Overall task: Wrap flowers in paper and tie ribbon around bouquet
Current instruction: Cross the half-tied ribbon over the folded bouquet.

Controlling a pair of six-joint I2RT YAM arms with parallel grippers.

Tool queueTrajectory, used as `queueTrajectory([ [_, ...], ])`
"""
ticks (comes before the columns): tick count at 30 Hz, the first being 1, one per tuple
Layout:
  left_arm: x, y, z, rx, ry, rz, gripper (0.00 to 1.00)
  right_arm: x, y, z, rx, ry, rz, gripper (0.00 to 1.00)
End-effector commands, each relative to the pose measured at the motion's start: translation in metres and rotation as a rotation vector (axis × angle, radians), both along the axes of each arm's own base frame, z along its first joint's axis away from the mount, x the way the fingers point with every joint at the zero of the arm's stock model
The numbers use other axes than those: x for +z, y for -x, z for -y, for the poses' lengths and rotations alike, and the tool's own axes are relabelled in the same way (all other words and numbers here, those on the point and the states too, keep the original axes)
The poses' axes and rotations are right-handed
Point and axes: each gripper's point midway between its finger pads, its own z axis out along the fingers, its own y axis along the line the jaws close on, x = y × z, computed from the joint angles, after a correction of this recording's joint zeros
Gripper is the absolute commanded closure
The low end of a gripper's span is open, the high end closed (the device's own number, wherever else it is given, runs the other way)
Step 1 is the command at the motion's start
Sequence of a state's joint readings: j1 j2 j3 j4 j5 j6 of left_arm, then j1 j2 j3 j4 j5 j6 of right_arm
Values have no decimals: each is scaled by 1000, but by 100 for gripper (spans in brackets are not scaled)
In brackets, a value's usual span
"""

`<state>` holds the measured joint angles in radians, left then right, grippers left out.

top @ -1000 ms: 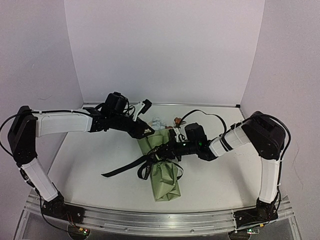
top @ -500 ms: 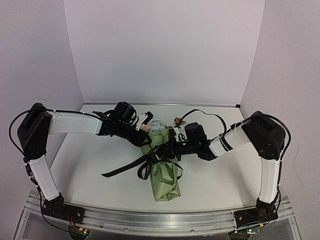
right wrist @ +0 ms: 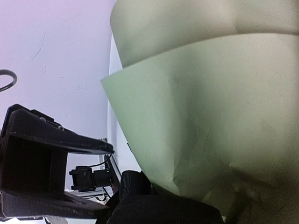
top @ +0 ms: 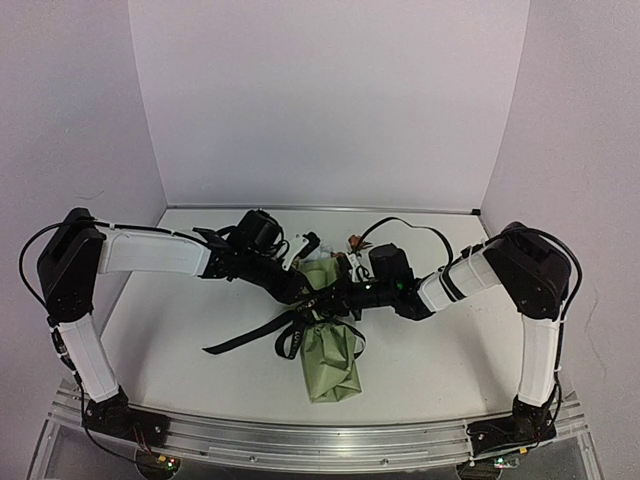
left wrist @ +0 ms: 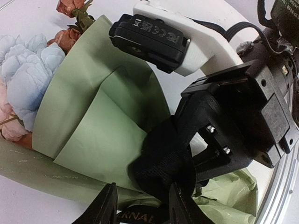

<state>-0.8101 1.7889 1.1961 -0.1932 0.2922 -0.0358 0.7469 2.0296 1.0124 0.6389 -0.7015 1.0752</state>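
Note:
The bouquet (top: 328, 350) lies mid-table, an olive-green paper (left wrist: 105, 126) cone with pale blue flowers (left wrist: 23, 70) and brownish heads at its wide end. The black ribbon (top: 240, 340) crosses the cone and trails left. Its bunched loop (left wrist: 166, 161) sits on the paper. My right gripper (top: 336, 299) is shut on that loop, and in the right wrist view the ribbon (right wrist: 163, 207) hides its fingertips. My left gripper (left wrist: 142, 210) is open just over the cone. Its fingers stand either side of a lettered stretch of ribbon (left wrist: 140, 217), the right one beside the loop.
The white table (top: 170, 330) is walled at the back and both sides. An aluminium rail (top: 300, 436) with the arm bases runs along the near edge. A black loop (top: 425, 232) arches behind the right wrist.
My left arm has swung right and forward, down onto the bouquet beside the right gripper, and its jaws have narrowed a little. The right arm and the bouquet have stayed put.

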Motion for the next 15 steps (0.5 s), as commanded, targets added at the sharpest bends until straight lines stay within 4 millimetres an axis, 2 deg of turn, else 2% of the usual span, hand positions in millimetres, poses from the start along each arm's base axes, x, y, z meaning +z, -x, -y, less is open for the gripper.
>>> queueTrajectory([
  [1,5,3,5,-5,5,-7,58,18,-5,-10,16,-46,43,100],
  [9,-4,6,7,-3,3,-25,56,21,-4,-10,25,-53,48,100],
  [15,-6,5,10,-1,19,-40,61,24,-2,-10,32,-58,55,100],
])
